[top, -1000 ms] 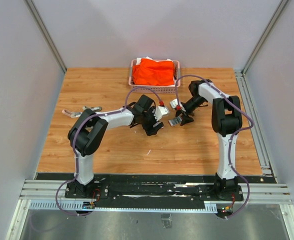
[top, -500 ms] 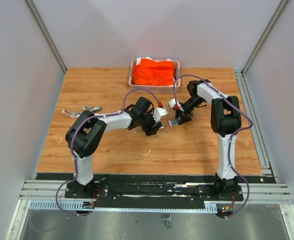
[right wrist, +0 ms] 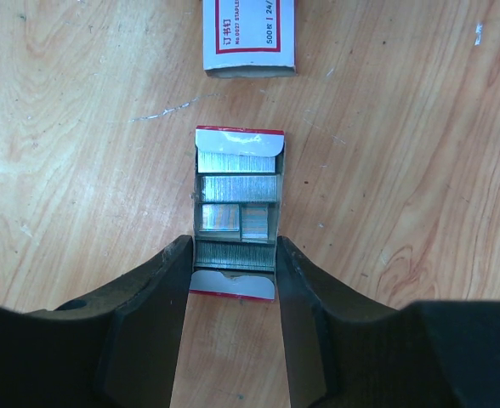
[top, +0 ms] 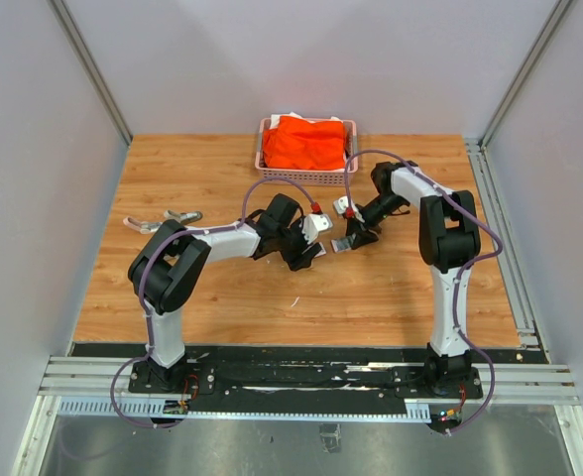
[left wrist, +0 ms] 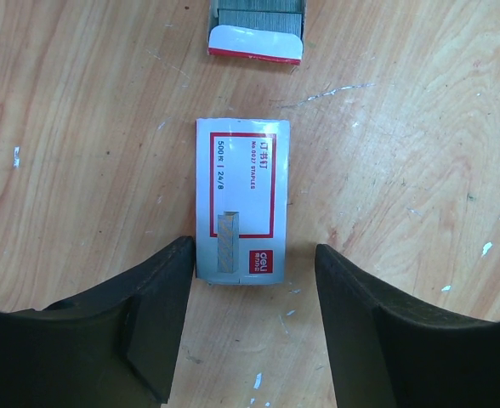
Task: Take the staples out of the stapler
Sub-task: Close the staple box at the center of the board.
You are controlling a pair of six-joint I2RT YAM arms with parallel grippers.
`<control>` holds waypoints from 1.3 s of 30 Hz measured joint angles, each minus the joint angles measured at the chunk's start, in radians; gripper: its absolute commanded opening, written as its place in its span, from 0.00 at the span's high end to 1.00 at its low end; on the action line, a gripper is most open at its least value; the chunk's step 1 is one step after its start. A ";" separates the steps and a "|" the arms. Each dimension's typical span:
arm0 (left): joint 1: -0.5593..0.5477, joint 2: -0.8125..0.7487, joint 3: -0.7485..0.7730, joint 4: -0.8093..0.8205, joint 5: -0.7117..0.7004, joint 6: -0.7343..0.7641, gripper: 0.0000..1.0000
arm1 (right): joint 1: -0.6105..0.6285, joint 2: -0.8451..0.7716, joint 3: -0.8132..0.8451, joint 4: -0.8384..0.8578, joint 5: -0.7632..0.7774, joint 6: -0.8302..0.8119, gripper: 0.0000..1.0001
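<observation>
**Right wrist view only:** staples (right wrist: 237, 217), silvery-grey strips packed in rows, in an open white, red-edged tray (right wrist: 235, 289) on the wooden surface (right wrist: 80, 127). The right end effector (right wrist: 233, 251) is clamped on the tray's two sides.

**Left wrist view:** white box (left wrist: 241, 200) with a red label, just in front of the tray. The left end effector (left wrist: 254, 255) is open astride it, one finger touching.

**Top view only:** pink basket (top: 306, 178) holding orange cloth (top: 306, 142).

The left arm (top: 222, 238) reaches toward 3 o'clock and the right arm (top: 440, 213) folds back toward 8 o'clock. Both wrists point down; left jaws stand partly apart, right jaws narrower.
</observation>
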 measured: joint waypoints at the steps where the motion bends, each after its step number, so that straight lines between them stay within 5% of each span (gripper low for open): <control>1: 0.000 0.000 0.000 0.000 0.001 0.000 0.37 | 0.000 -0.001 -0.003 0.004 -0.003 0.002 0.56; 12: -0.002 0.000 -0.001 0.001 0.006 0.008 0.37 | 0.006 -0.016 -0.034 0.028 -0.022 0.010 0.55; 29: -0.002 0.000 -0.014 0.022 0.047 0.038 0.49 | 0.007 -0.017 -0.039 0.029 -0.037 -0.017 0.55; 31: -0.002 0.000 -0.018 0.029 0.051 0.039 0.56 | 0.007 -0.017 -0.039 0.029 -0.041 -0.025 0.55; 39: -0.002 0.000 -0.022 0.041 0.057 0.042 0.53 | 0.005 -0.017 -0.038 0.003 -0.072 -0.078 0.55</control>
